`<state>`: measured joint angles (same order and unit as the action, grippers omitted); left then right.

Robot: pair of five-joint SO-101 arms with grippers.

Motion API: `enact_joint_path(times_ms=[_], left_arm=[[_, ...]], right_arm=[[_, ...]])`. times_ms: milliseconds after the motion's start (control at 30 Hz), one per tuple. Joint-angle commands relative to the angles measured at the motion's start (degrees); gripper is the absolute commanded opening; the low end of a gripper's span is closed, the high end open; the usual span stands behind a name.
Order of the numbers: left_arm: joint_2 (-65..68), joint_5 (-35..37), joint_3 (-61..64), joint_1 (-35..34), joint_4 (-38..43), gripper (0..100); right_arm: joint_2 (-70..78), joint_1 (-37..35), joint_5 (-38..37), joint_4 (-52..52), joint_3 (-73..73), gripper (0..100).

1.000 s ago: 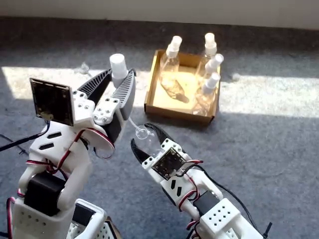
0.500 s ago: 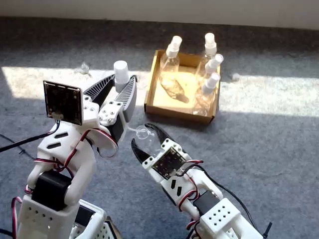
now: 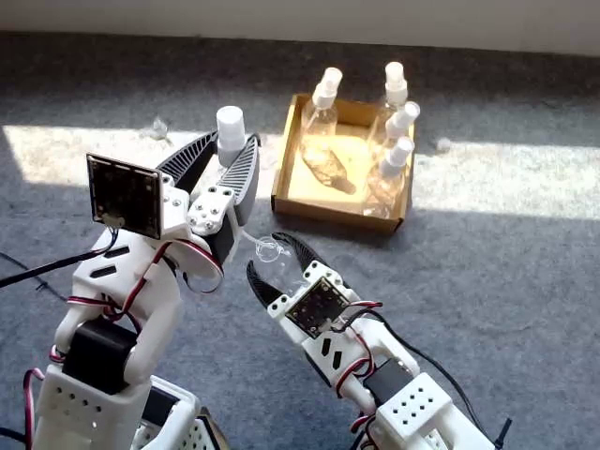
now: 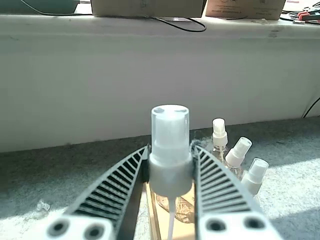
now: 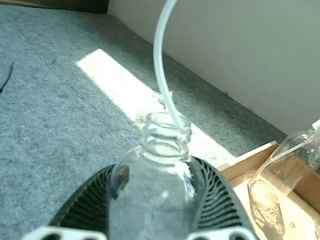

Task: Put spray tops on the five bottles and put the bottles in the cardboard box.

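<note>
While my left claw (image 4: 170,157) is clamping the top (image 4: 170,127) and my right claw (image 5: 159,172) is gripping the last bottle (image 5: 150,205) near the box (image 3: 339,212), I'm threading the tube (image 5: 161,65) in. Next, I reckon, I'm lowering straight, then twisting.

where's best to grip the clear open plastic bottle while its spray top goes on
Grip the clear plastic bottle by its body, below the shoulder, from both sides as the right gripper does. That leaves the open neck free for the white spray top and its thin tube.
</note>
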<state>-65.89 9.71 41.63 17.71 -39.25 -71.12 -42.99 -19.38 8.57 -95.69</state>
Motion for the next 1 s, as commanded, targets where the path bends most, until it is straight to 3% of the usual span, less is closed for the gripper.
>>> enact_joint_path(times_ms=[0, 133, 767, 967], left_arm=[[-0.1, -1.0, -0.2, -0.5, 0.9, 3], [-0.1, -0.9, -0.2, -3.0, 0.9, 3], [-0.1, -1.1, -1.5, -2.9, 1.0, 3], [-0.1, -1.1, -1.5, -6.8, 1.1, 3]], right_arm=[[-0.8, -0.2, 0.4, -0.1, -6.7, 0.4], [-0.8, -0.2, 0.4, -0.1, -6.7, 0.4], [-0.8, -0.2, 0.4, -0.1, -6.7, 0.4], [-0.8, -0.2, 0.4, -0.1, -6.7, 0.4]])
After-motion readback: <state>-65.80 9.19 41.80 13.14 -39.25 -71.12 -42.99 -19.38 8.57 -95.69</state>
